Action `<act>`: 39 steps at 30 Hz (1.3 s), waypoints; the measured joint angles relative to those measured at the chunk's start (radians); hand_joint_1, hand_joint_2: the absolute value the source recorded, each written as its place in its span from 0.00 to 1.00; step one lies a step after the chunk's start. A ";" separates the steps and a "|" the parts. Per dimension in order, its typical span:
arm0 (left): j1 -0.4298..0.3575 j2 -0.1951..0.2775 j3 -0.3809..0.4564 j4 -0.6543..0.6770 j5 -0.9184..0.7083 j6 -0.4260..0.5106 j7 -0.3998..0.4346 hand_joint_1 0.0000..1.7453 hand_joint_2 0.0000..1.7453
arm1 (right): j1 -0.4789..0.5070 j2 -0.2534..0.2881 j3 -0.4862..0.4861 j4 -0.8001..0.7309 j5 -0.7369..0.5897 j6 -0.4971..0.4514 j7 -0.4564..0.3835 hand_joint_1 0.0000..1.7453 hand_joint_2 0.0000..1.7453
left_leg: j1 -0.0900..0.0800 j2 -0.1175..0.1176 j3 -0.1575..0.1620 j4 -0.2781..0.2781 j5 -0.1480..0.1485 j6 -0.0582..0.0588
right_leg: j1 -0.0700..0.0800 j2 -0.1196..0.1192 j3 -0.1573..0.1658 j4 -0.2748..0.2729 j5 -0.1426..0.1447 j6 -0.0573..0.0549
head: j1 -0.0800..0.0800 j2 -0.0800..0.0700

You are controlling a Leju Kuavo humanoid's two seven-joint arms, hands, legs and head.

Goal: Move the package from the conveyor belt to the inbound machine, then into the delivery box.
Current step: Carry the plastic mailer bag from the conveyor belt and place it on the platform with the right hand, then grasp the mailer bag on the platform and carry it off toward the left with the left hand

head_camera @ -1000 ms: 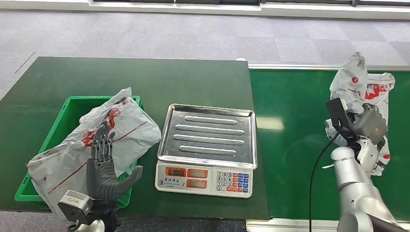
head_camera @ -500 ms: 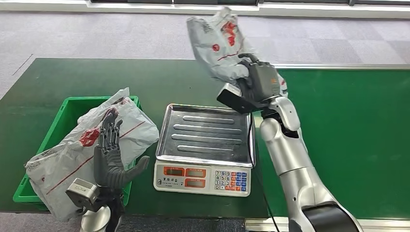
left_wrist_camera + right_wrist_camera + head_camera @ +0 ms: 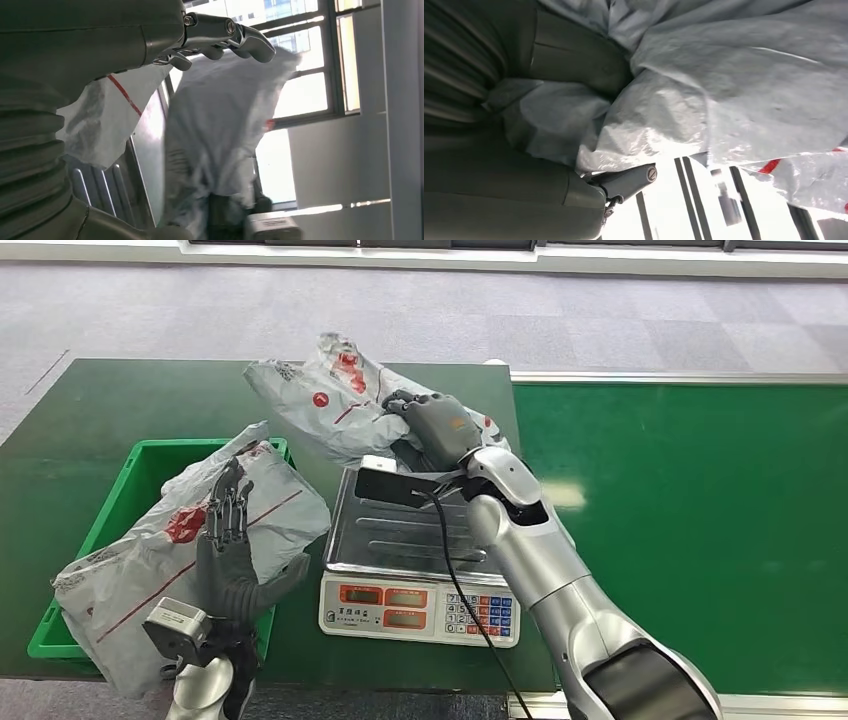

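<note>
My right hand (image 3: 438, 426) grips a grey plastic package (image 3: 330, 405) with red print, holding it above the far left corner of the scale's steel tray (image 3: 400, 540). In the right wrist view the crumpled package (image 3: 734, 85) fills the space against my right hand (image 3: 524, 100). A second grey package (image 3: 190, 530) lies in the green delivery box (image 3: 120, 510) at the left. My left hand (image 3: 230, 560) is raised beside that box with fingers spread and nothing in them. From the left wrist, the left hand (image 3: 150, 45) has the carried package (image 3: 220, 135) beyond it.
The scale (image 3: 420, 610) with its keypad stands on the dark green table (image 3: 100, 410) between the box and the conveyor belt (image 3: 690, 520), which runs along the right. A black cable (image 3: 470, 600) trails from my right wrist across the scale.
My right arm has swung left from the conveyor with the package, raising it to just over the scale tray. The left hand has barely moved.
</note>
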State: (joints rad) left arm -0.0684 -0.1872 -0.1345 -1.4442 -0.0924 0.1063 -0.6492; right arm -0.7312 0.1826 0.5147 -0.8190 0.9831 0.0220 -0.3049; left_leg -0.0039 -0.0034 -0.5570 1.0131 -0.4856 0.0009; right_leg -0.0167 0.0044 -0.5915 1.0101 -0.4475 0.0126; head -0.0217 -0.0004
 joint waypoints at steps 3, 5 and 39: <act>0.003 0.005 0.006 -0.008 0.024 0.021 0.009 0.00 1.00 | -0.003 0.005 0.028 0.089 -0.011 0.029 0.032 0.00 1.00 | 0.000 -0.001 0.000 0.000 0.000 0.000 | 0.000 -0.001 0.000 0.000 0.000 0.000 | 0.000 0.000; 0.004 0.008 0.019 -0.017 0.048 0.029 0.018 0.00 1.00 | -0.003 0.004 0.039 0.136 -0.035 0.075 0.027 0.00 1.00 | 0.000 -0.001 0.000 0.000 0.000 0.000 | 0.000 -0.001 0.000 0.000 0.000 0.000 | 0.000 0.000; -0.196 0.013 0.014 0.026 -0.083 0.151 0.132 0.00 1.00 | 0.118 -0.052 -0.043 -0.270 -0.725 0.345 -0.301 0.00 1.00 | 0.000 0.003 0.000 0.001 0.000 0.000 | 0.000 0.002 -0.002 0.000 0.002 -0.001 | 0.000 0.000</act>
State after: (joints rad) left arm -0.2645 -0.1738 -0.1209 -1.4183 -0.1754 0.2571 -0.5176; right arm -0.6130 0.1308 0.4714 -1.0889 0.2582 0.3674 -0.6059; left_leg -0.0040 -0.0008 -0.5570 1.0140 -0.4852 0.0009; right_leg -0.0167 0.0064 -0.5932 1.0101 -0.4459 0.0118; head -0.0217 -0.0004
